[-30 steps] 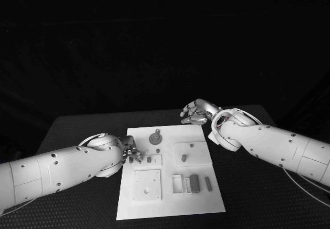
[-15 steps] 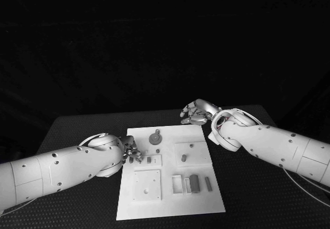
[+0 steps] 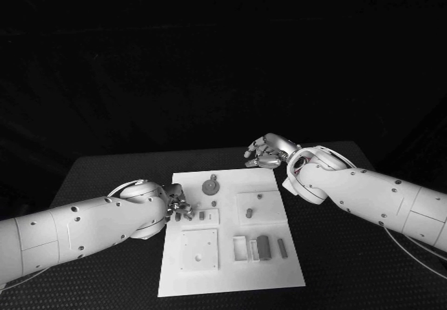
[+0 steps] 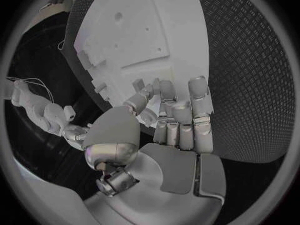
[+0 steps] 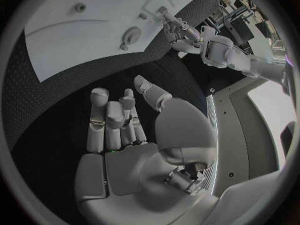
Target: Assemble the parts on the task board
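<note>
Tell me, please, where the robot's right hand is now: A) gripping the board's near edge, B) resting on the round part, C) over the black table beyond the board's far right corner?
C: the right hand is off the task board, over the black table past its far right corner, holding nothing.

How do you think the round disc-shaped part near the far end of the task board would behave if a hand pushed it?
The disc-shaped part lies flat on the task board, so it would probably slide rather than roll. It looks small and rigid, hence likely light. Its low profile may make pinching awkward.
</note>
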